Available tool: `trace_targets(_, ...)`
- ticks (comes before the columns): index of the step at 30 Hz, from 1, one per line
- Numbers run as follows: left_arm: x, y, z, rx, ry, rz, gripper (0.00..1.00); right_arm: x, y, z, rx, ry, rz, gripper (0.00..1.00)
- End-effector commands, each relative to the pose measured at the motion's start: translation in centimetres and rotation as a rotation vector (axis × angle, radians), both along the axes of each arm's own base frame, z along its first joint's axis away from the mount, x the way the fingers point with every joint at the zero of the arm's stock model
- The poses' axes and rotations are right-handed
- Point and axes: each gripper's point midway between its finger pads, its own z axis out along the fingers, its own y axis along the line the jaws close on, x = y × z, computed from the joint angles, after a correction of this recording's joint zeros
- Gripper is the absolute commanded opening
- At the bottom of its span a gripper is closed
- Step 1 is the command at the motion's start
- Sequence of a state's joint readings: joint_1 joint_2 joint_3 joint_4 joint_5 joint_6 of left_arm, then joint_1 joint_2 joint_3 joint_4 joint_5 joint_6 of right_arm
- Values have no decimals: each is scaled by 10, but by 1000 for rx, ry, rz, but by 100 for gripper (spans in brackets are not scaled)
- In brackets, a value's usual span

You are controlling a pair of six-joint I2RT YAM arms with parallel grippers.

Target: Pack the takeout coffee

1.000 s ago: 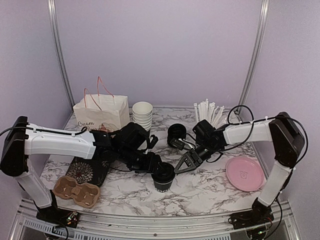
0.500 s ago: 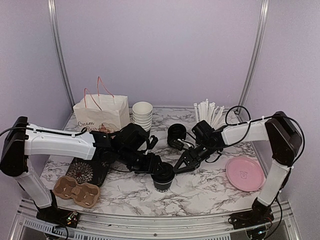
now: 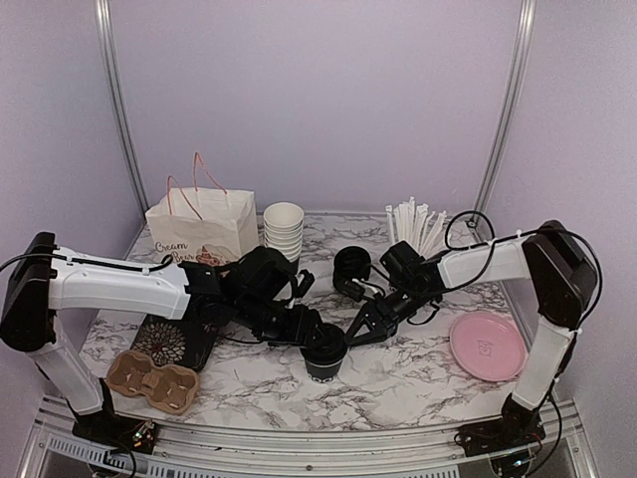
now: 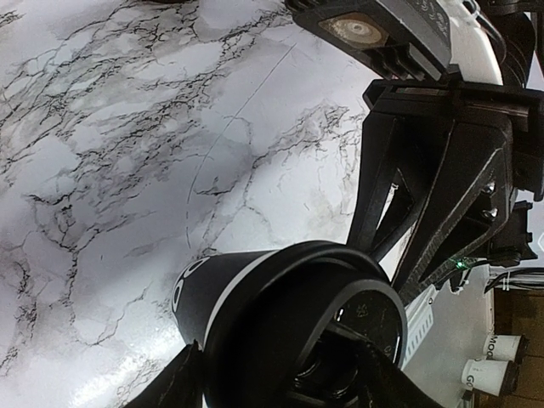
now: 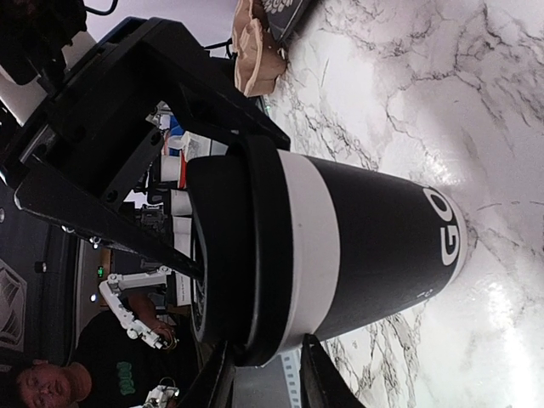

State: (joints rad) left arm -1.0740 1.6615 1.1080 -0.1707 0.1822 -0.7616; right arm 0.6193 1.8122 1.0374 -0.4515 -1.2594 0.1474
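Lavender walls enclose a marble-patterned table (image 3: 418, 376). The small black paper coffee cup (image 3: 325, 356), white-lettered near its base and capped with a black plastic lid, stands upright at the table's centre, between your two arms. Your left gripper (image 3: 310, 333) brackets the lidded rim and appears to pinch it, presumably to steady the cup; contact on the far finger is not certain. Your right gripper (image 3: 354, 336) is closing. Its fingers straddle the lid's edge from the opposite side with no visible squeeze, probably placed to press the lid home or to take over the cup. A round black object stands behind. The brown pulp two-cup carrier (image 3: 152, 379) holds no cup and sits in front of your left arm, away from the white paper bag with pink handles (image 3: 203, 227), so packing looks barely begun.
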Motion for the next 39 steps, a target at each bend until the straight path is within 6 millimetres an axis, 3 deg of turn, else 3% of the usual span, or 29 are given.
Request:
trace_targets(1,-12,7,-51,107,58,-4,61,1,22,-5,4,-96,42,25)
trace_targets(14,-14,12,-60,128,68,-3,62,5,21,-29,-194,-238,56,15)
trace_targets(26,-23,36,-94,205,99,7,60,3,-1,-98,-396,-252,53,11)
trace_targets(31,-24,41,-97,205,95,21,60,-5,3,-97,-321,-238,71,11)
trace_targets(39,-24,46,-99,201,89,34,60,13,-18,-130,-548,-398,72,11)
